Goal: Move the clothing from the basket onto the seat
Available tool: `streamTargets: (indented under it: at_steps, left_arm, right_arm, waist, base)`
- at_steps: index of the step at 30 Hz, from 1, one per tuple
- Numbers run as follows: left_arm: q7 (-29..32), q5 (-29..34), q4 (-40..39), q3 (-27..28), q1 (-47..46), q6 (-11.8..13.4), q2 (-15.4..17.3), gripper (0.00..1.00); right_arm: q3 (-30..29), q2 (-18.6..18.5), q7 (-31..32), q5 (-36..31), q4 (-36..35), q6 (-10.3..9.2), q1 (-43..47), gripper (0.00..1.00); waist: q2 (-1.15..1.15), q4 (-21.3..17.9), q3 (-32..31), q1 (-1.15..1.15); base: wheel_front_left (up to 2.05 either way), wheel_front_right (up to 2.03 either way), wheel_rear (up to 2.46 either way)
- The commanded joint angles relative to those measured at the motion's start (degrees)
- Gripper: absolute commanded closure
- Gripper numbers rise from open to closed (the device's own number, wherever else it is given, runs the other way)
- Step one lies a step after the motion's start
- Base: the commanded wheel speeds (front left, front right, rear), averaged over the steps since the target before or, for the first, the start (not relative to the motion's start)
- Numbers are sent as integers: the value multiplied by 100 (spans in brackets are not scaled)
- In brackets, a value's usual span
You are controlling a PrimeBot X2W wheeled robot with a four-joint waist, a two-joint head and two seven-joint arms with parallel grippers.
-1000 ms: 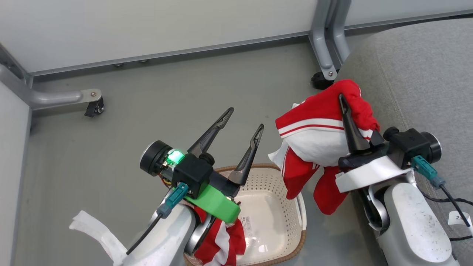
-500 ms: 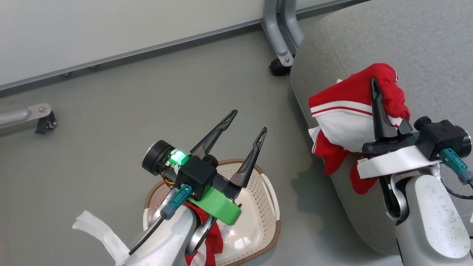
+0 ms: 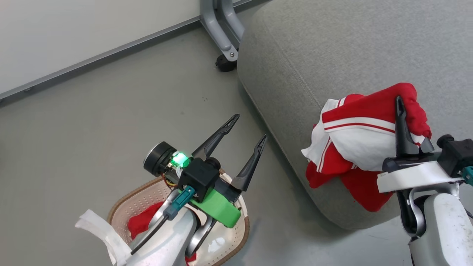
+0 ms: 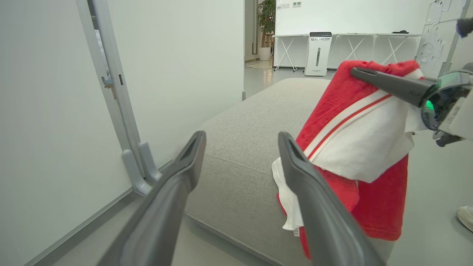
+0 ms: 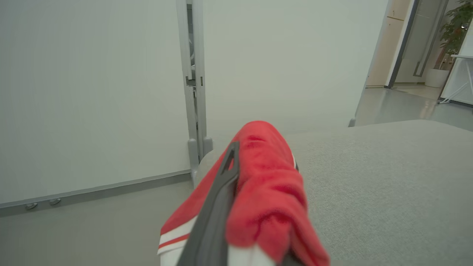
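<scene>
My right gripper is shut on a red garment with white panels and striped trim. The garment hangs over the front edge of the large light-grey seat, also in the left wrist view as the garment and in the right wrist view as red fabric draped over a finger. My left gripper is open and holds nothing, above the cream basket on the floor. A second red garment lies in the basket, mostly hidden by my left arm.
A grey metal partition leg with a black caster stands just left of the seat's back corner. A white partition wall runs along the far side of the grey floor. A shoe shows at the right edge.
The head camera has swung right, so the seat now fills more of the view and the basket sits lower left. My right gripper has carried the garment from beside the seat to over it.
</scene>
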Motion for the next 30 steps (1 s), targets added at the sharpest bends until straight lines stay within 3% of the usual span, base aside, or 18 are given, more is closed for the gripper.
streamTargets:
  at_steps: [1,9,19,30]
  left_arm:
    - [4,42,24,-2,-61,-8,49,0]
    - [6,44,50,-49,-148,-29,79,0]
    - [40,61,-11,-71,-294,8,164,0]
    - [287,194,-317,-116,-627,7,326,0]
  right_arm:
    - [-43,-13,-14,20,-41,-4,88,100]
    - [-202,-13,-14,83,-80,-4,146,100]
    - [-419,-31,-14,-233,-30,-4,-745,100]
    - [-831,-715,-14,-378,480,-5,-2652,100]
  waist:
    - [20,-235,76,0]
    - [20,-295,188,0]
    - [20,-159,568,0]
    - [20,16,1480,0]
  base:
    - [0,0,0]
    - [0,0,0]
    - [0,0,0]
    - [0,0,0]
